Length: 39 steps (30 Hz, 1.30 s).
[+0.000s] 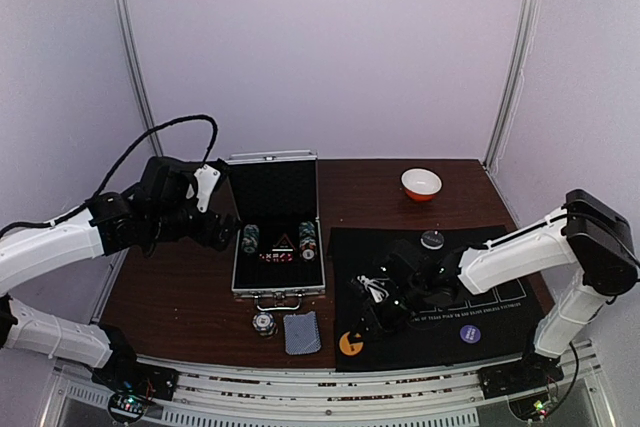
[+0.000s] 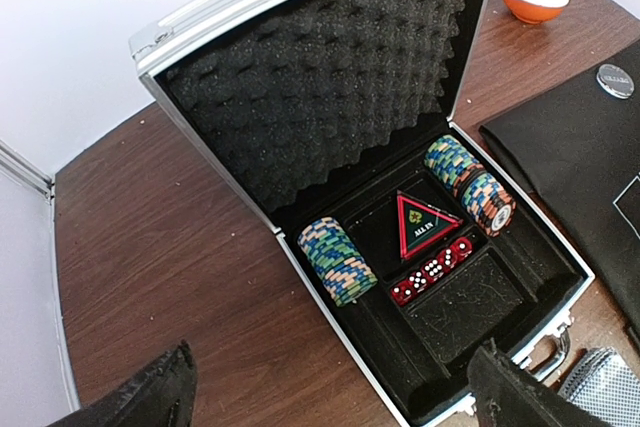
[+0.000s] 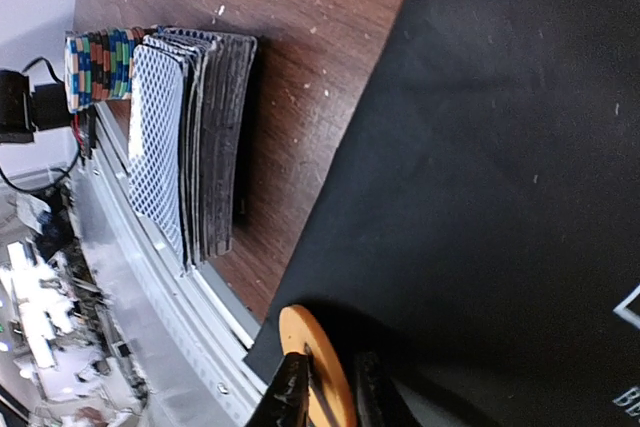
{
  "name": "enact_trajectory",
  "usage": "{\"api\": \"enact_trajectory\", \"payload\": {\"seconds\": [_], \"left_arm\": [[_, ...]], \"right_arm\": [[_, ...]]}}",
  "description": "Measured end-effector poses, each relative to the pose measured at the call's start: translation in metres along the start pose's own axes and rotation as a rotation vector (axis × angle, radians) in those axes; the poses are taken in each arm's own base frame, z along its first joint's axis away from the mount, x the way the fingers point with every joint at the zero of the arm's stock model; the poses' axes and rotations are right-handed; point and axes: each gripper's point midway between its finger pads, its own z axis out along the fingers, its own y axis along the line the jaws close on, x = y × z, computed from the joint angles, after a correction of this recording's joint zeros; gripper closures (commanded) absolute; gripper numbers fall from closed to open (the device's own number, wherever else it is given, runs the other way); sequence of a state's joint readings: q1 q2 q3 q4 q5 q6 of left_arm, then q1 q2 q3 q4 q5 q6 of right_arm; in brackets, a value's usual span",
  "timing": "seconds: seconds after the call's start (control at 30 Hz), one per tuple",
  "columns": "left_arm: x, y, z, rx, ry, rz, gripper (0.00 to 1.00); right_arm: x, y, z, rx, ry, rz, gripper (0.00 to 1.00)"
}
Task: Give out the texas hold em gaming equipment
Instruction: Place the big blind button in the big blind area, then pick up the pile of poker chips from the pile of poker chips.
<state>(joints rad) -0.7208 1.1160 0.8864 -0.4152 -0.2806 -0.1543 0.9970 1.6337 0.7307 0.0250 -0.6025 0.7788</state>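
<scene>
Overhead, your right gripper (image 1: pixel 362 327) is hovering at the orange disc (image 1: pixel 350 344) on the black mat (image 1: pixel 372 247). Left wrist: your left gripper (image 2: pixel 335 392) is gaping wide toward the case (image 2: pixel 330 77). Right wrist: narrow fingers (image 3: pixel 290 392) are flanking the disc, grip unclear; loosely pinched, it risks rolling off.

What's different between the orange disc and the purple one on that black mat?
Colour: the orange disc is bright orange, the purple disc dark purple-blue. Place: the orange disc is at the near left corner of the black mat, the purple disc toward its near right. Handling: the orange disc sits between the fingers of the right gripper; the purple disc lies alone, nothing touching it. Both are round discs of similar size.
</scene>
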Motion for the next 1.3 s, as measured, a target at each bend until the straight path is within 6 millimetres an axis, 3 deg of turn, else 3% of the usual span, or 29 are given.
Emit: {"api": "enact_trajectory", "payload": {"seconds": [0.13,0.37,0.57,0.73,0.8,0.9,1.0,1.17,1.3], "left_arm": [[0.0,0.0,0.0,0.001,0.001,0.001,0.02],[0.004,-0.001,0.001,0.005,0.004,0.009,0.02],[0.005,-0.001,0.0,0.007,0.001,0.019,0.02],[0.005,-0.001,-0.002,0.008,-0.007,0.024,0.02],[0.003,-0.001,-0.002,0.008,-0.014,0.024,0.02],[0.001,0.001,-0.003,-0.003,-0.021,0.023,0.02],[0.003,0.011,-0.001,-0.036,-0.014,0.002,0.02],[0.021,0.058,0.01,-0.139,0.039,-0.128,0.02],[0.032,0.07,0.013,-0.16,0.068,-0.171,0.02]], "right_arm": [[-0.009,-0.002,-0.004,0.063,-0.02,-0.011,0.66],[-0.032,0.003,-0.019,0.203,-0.075,-0.059,0.37],[-0.053,0.028,-0.039,0.321,-0.155,-0.144,0.02],[-0.068,0.053,-0.06,0.448,-0.258,-0.257,0.0],[-0.07,0.086,-0.062,0.472,-0.295,-0.371,0.0],[-0.069,0.14,-0.047,0.445,-0.32,-0.517,0.0],[-0.068,0.176,-0.017,0.44,-0.328,-0.637,0.0],[-0.067,0.177,0.034,0.499,-0.287,-0.754,0.0],[-0.075,0.167,0.056,0.548,-0.27,-0.786,0.0]]}}
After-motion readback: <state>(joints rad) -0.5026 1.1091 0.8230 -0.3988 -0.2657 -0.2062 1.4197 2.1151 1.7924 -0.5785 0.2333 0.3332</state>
